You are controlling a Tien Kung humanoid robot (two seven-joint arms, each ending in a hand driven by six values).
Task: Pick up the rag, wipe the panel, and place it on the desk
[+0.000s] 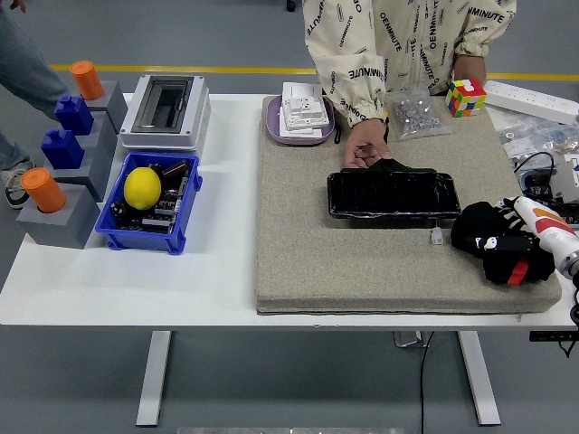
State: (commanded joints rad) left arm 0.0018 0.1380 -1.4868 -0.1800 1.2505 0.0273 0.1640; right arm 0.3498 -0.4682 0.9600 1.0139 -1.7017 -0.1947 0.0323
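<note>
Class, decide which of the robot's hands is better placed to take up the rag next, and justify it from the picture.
Right. The right hand already rests on the black rag at the mat's right end, beside the panel. No left hand is in view.

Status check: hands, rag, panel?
Right hand on black rag, grip unclear. Left arm out of view. Person's hand steadies panel at far edge.

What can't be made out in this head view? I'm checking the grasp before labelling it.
- Right robot hand: black fingers merge with the black rag; grip unclear.
- Right arm: cut off by the right edge.
- Black panel: far edge partly covered by the person's hand.
- Left robot hand: out of frame.
</note>
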